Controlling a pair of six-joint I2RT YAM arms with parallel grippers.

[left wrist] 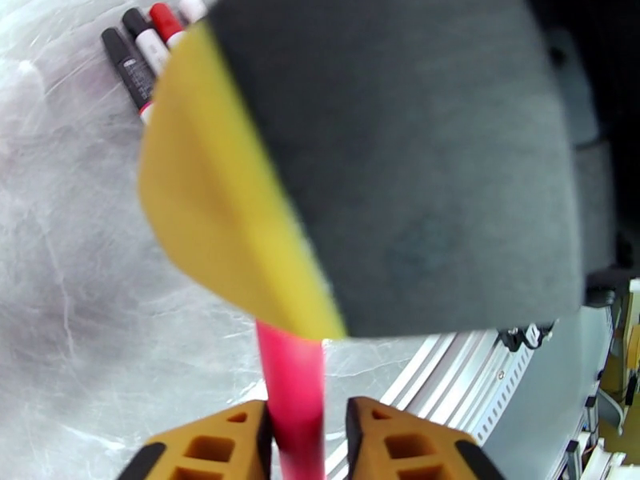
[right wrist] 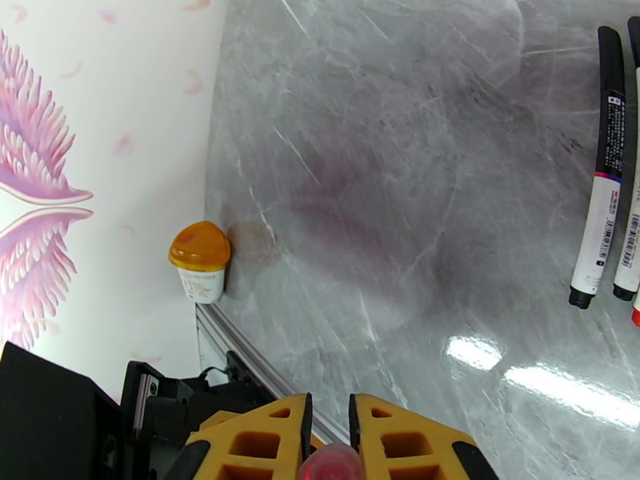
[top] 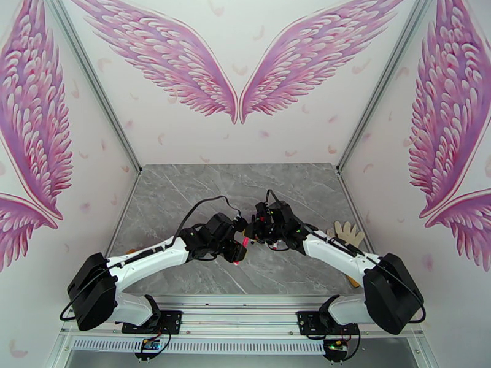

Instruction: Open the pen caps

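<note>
Here, item by item.

Top external view
- left gripper [top: 240, 243] and right gripper [top: 256, 233]: tip to tip above the middle of the grey marble table [top: 184, 191].
- red pen [top: 243, 241]: a short red stretch at the left gripper's tip, pointing toward the right gripper.
- white glove [top: 348, 233]: flat on the table, well out to the right gripper's outer side, beside its arm.

Left wrist view
- orange fingers [left wrist: 216, 446]: they flank the red pen [left wrist: 292, 386], whose barrel runs straight ahead from between them. One finger touches the barrel and a thin gap shows at the other, so I cannot tell whether the left gripper clamps it.
- the pen's far end: hidden under the right gripper's yellow finger and dark pad, close ahead and blurred. Cap cannot be told from barrel there.
- lying markers [left wrist: 140, 50]: a row on the table, ahead and to the left, black, white and red.

Right wrist view
- right gripper's fingers [right wrist: 264, 446]: pinched close onto a rounded red tip of the red pen [right wrist: 332, 466]. Whether that tip is cap or barrel end I cannot tell.
- lying markers [right wrist: 598, 178]: ahead and far to the right, black and white, side by side.
- orange-lidded white pot [right wrist: 200, 262]: ahead and to the left, against the wall at the table's edge.
</note>
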